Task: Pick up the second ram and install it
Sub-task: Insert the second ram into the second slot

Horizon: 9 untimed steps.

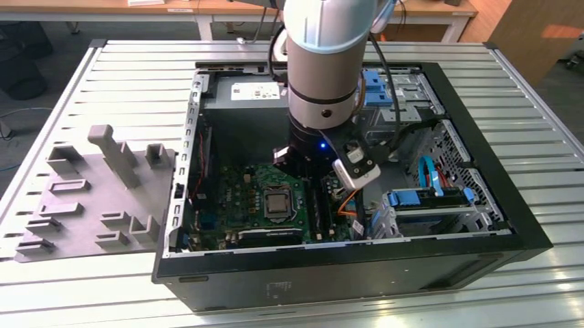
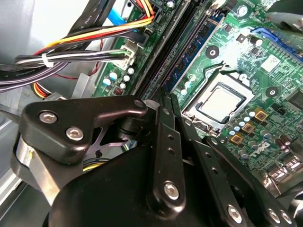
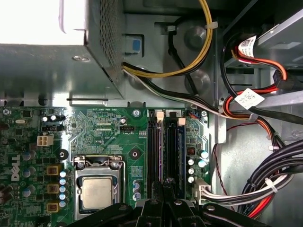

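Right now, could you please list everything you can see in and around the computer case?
table: one, silver slats, under everything.
computer case: one, black, open, on the table.
moulded fixture: one, grey, on the table, at the exterior view's left of the case.
motherboard: one, green, flat inside the case.
processor: one, silver, in its socket on the motherboard.
memory stick: one clear, green-blue, seated beside the processor.
cables: several, black, red, yellow, white, beside the motherboard.
drive carriers: at least two, blue, inside the case at the exterior view's right.
robot arm: one, silver-grey, reaching down into the case.
end effector: one, black, at the memory stick.
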Motion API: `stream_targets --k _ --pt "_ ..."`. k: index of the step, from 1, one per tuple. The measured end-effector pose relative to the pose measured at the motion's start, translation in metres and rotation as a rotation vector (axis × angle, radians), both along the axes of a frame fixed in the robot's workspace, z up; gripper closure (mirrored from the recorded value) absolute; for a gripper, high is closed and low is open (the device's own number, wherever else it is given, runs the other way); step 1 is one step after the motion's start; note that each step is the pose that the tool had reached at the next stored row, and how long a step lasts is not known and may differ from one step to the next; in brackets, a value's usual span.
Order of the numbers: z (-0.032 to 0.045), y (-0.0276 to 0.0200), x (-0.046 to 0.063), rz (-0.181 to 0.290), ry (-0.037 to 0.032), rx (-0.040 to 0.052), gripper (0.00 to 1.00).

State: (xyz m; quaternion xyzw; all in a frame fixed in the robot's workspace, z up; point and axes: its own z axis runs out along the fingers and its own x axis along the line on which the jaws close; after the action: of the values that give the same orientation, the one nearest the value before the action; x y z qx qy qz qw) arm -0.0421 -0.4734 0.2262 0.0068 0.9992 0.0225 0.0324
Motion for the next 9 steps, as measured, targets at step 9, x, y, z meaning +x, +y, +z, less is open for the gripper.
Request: stream_targets --k 9 --pt "-0.0013 0.0000 0.0000 0.000 0.0000 -0.0001 0.88"
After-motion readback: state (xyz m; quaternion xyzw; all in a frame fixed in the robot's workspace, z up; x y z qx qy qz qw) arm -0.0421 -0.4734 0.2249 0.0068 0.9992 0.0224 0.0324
